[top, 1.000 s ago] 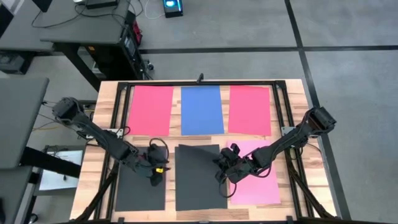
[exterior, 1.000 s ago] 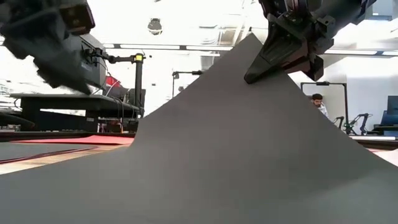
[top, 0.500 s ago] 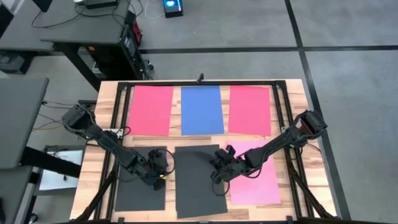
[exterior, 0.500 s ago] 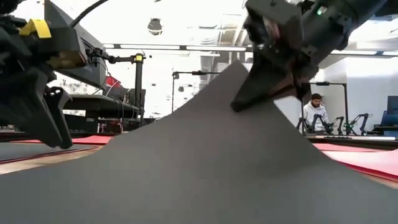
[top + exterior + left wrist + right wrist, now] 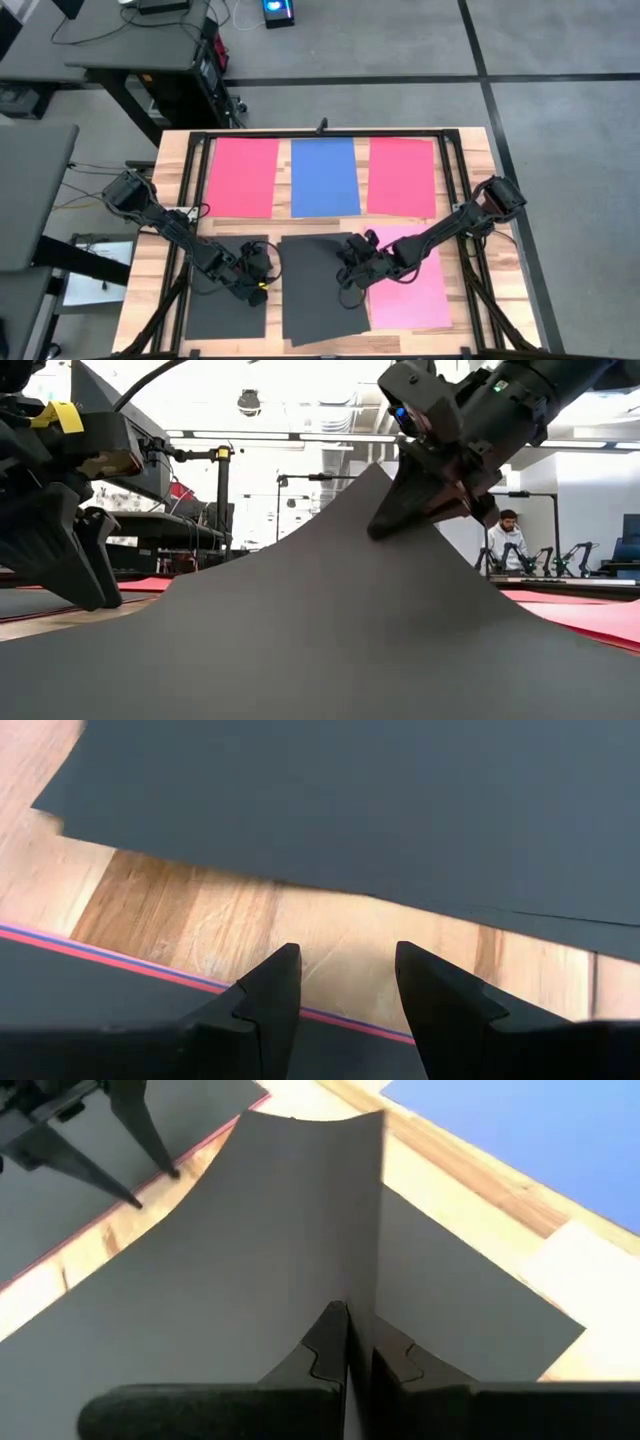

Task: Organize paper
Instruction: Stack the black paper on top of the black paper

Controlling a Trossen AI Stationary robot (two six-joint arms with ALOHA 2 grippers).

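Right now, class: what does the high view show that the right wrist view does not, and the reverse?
Only the high view shows both red sheets, the pink sheet and both arms whole. Only the right wrist view shows the right gripper shut on the lifted black sheet's edge. Both show that sheet, the blue sheet and the open left gripper.

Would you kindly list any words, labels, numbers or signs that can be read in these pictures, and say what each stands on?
None can be read: the paper sheets, such as the dark grey sheet held by the right gripper, are plain, and the left gripper shows no legible marking.
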